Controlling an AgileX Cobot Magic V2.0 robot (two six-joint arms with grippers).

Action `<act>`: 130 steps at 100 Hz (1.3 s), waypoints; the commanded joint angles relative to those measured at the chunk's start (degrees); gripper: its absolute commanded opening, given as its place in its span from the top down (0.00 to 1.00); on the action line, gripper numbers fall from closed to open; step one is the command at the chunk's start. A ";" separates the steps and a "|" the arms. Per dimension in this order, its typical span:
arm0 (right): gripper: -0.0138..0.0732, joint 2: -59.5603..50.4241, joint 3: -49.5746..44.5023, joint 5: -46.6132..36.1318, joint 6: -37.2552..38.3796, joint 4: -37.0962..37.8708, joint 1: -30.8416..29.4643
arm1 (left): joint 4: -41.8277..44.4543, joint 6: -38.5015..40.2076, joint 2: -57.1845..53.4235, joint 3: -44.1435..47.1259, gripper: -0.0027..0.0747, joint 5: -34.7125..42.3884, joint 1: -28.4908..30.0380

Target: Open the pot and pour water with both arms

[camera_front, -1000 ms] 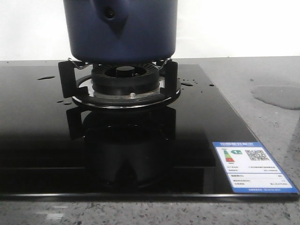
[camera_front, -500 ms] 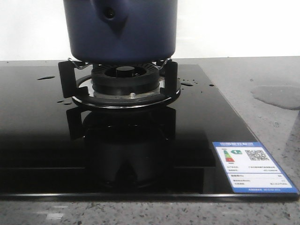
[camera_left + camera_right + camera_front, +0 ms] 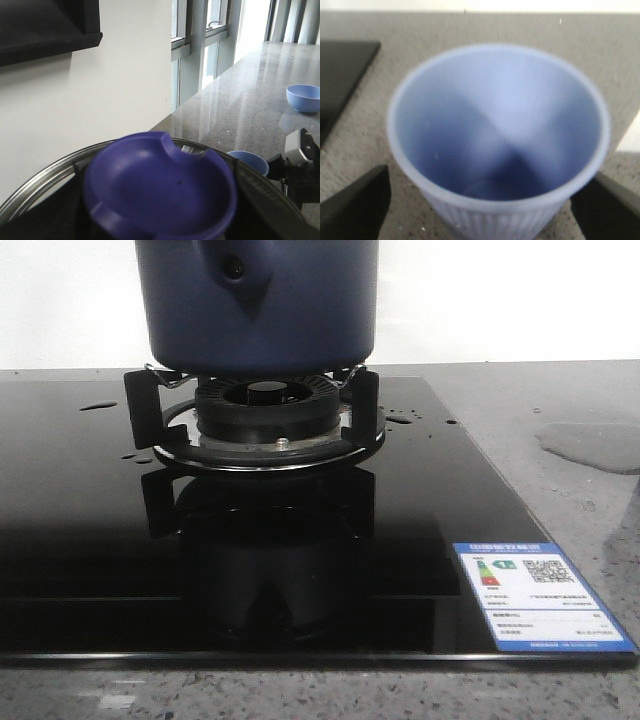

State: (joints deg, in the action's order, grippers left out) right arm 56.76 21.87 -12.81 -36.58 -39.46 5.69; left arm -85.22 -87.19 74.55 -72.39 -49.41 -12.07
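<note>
Between the dark fingers of the right gripper point(image 3: 480, 200) sits a pale ribbed cup point(image 3: 497, 145), not clamped; the left gripper's state I cannot tell, a purple lid knob point(image 3: 160, 192) fills its view. The pot point(image 3: 258, 305) stands on the burner point(image 3: 265, 410). A wet cup could slip and spill
</note>
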 commanded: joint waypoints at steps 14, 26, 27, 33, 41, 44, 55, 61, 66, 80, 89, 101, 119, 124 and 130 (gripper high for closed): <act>0.11 -10.47 1.46 -1.71 -0.07 0.28 -0.41 | -4.51 0.44 0.38 -2.06 0.52 0.04 -0.61; 0.11 -16.34 1.46 0.27 -0.07 0.28 -0.41 | -4.51 -0.05 2.46 -2.06 0.52 -1.16 -0.61; 0.11 -17.09 1.46 0.46 -0.07 0.28 -0.41 | -4.51 -0.39 2.75 -2.06 0.52 -1.29 -0.61; 0.11 -19.86 1.83 2.39 -0.07 0.28 -0.41 | -4.51 -1.33 3.84 -2.06 0.52 -2.31 -0.61; 0.15 -23.40 2.50 5.34 -0.07 0.28 -0.41 | -4.51 -2.81 5.29 -2.06 0.52 -2.73 -1.17; 0.20 -24.38 2.78 6.70 -0.07 0.28 -0.41 | -4.51 -3.64 5.81 -2.06 0.52 -2.73 -1.59; 0.46 -27.69 3.95 10.35 -0.07 0.28 -0.41 | -5.37 -7.32 7.82 -2.06 0.52 -2.46 -3.56; 0.66 -29.19 4.19 11.23 -0.07 0.28 -0.41 | -5.50 -8.73 8.80 -2.06 0.52 -1.52 -4.69; 0.81 -29.92 4.19 11.32 -0.07 0.28 -0.41 | -5.50 -8.73 9.65 -2.06 0.52 0.13 -5.18; 0.92 -30.66 4.19 12.16 -0.07 0.28 -0.41 | -7.34 -10.13 11.48 -2.06 0.52 2.40 -5.54; 0.92 -30.66 4.19 13.57 -0.07 0.28 -0.41 | -7.47 -10.13 12.79 -2.06 0.52 2.42 -5.54; 0.92 -30.66 4.19 14.89 -0.07 0.28 -0.41 | -7.47 -10.13 14.21 -2.06 0.52 2.49 -5.54; 0.92 -30.66 4.19 14.89 -0.07 0.28 -0.41 | -7.07 -10.13 14.87 -2.06 0.52 4.03 -5.54; 0.92 -30.66 4.19 14.89 -0.07 0.28 -0.41 | -7.07 -10.13 14.87 -2.06 0.52 4.83 -5.54; 0.92 -30.66 4.19 14.89 -0.07 0.28 -0.41 | -7.07 -10.13 14.87 -2.06 0.52 5.15 -5.54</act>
State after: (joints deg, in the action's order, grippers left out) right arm 26.14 23.97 5.04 -36.58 -39.36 5.69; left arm -87.74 -97.18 91.66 -72.39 -44.00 -17.22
